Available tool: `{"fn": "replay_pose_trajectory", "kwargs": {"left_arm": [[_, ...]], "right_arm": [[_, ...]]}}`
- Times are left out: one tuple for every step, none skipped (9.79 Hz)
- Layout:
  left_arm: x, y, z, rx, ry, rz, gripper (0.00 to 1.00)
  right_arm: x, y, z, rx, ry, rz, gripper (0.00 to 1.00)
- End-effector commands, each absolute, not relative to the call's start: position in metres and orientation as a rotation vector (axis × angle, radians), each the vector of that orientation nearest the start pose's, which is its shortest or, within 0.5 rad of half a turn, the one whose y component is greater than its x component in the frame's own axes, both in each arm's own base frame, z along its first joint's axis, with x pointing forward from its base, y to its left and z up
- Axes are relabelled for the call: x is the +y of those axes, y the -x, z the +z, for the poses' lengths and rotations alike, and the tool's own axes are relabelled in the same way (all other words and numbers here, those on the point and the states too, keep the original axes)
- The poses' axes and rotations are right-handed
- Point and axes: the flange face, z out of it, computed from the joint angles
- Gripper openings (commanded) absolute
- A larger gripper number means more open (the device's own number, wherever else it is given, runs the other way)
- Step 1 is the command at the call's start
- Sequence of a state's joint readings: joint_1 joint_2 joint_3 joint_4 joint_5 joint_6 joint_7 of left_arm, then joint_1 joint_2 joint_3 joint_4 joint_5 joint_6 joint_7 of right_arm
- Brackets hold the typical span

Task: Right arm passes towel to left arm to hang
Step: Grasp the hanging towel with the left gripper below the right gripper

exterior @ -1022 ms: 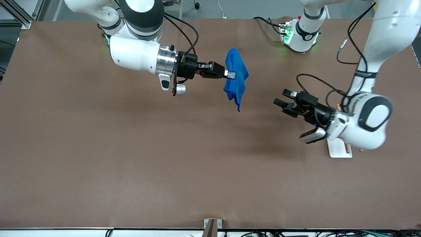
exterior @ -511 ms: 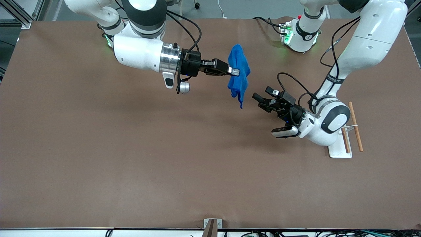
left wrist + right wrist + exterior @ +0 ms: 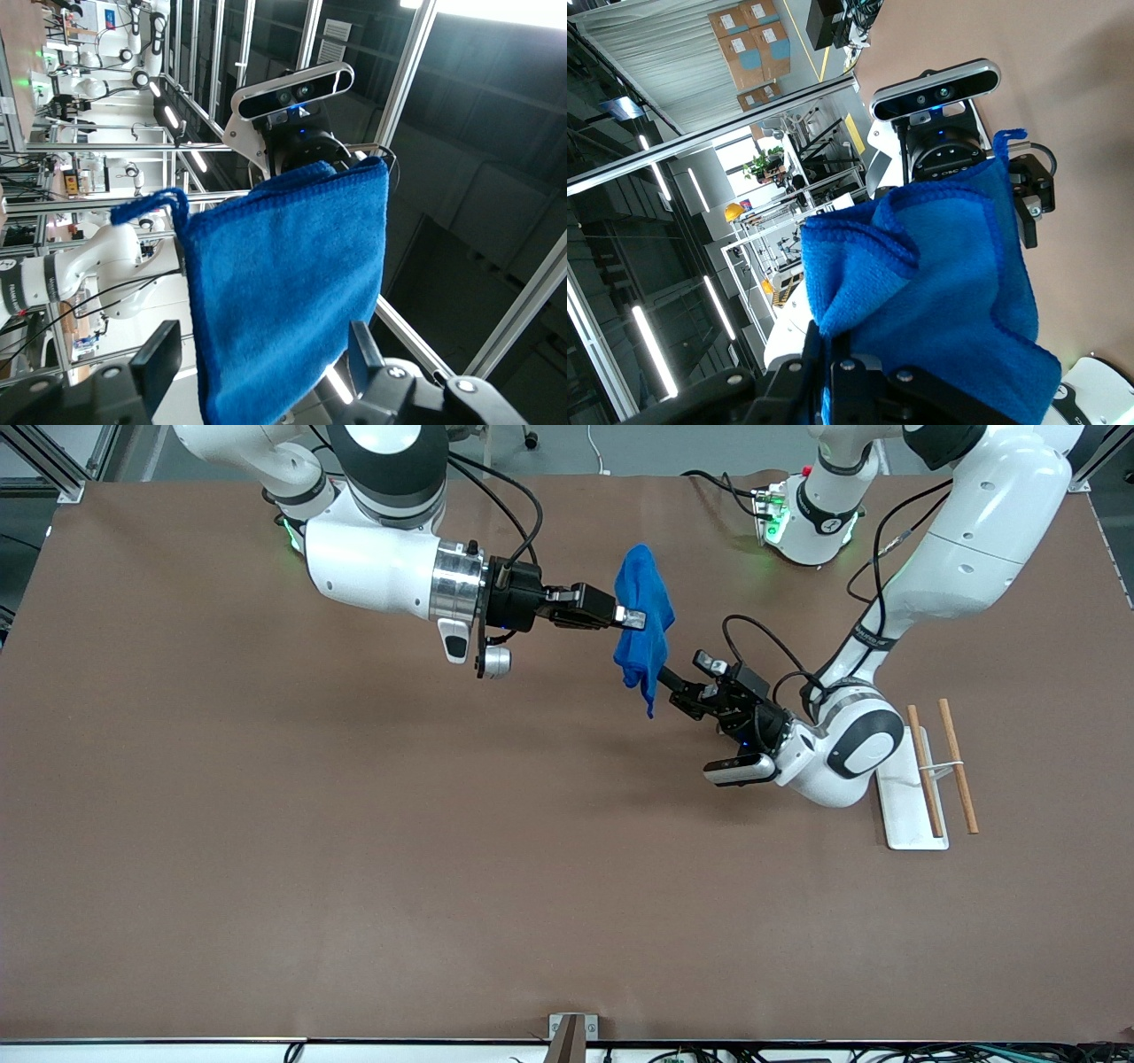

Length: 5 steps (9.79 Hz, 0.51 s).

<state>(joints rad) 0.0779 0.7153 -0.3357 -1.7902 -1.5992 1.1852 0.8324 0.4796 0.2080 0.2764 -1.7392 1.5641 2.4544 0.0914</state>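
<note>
The bright blue towel (image 3: 644, 624) hangs in the air over the middle of the table. My right gripper (image 3: 631, 617) is shut on its upper part and holds it up; the right wrist view shows the cloth (image 3: 939, 283) pinched between the fingers. My left gripper (image 3: 680, 689) is open and level with the towel's lower end, its fingers on either side of the hanging cloth. In the left wrist view the towel (image 3: 283, 283) fills the gap between the two open fingers (image 3: 158, 365), with its corner loop (image 3: 151, 204) showing.
A white base plate (image 3: 908, 815) with two wooden rods (image 3: 957, 775) lies on the table toward the left arm's end, beside the left arm's wrist. The table is brown.
My left gripper has moved from beside the rack toward the towel and now straddles its lower end. The rack has come into view. The right gripper and the towel have shifted only slightly.
</note>
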Motion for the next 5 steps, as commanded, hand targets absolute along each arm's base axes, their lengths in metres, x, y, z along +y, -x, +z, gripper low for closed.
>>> {"fn": "replay_pose_trajectory", "kwargs": {"left_arm": [[-0.2619, -0.5458, 0.2554, -0.186, -0.993, -0.365, 0.82], [-0.2628, -0.5450, 0.2560, -0.186, -0.991, -0.366, 0.80], [-0.2618, -0.5444, 0.2565, -0.185, -0.991, -0.366, 0.75], [-0.2607, -0.5427, 0.2563, -0.179, -0.988, -0.367, 0.65], [-0.2627, -0.5426, 0.2603, -0.181, -0.977, -0.366, 0.56]], "right_arm": [[0.4451, -0.4913, 0.5183, 0.420, 1.756, 0.199, 0.00], [0.4443, -0.4920, 0.5183, 0.421, 1.756, 0.198, 0.00], [0.4451, -0.4913, 0.5183, 0.420, 1.756, 0.199, 0.00], [0.4451, -0.4913, 0.5183, 0.420, 1.756, 0.199, 0.00], [0.4451, -0.4913, 0.5183, 0.420, 1.756, 0.199, 0.00]]}}
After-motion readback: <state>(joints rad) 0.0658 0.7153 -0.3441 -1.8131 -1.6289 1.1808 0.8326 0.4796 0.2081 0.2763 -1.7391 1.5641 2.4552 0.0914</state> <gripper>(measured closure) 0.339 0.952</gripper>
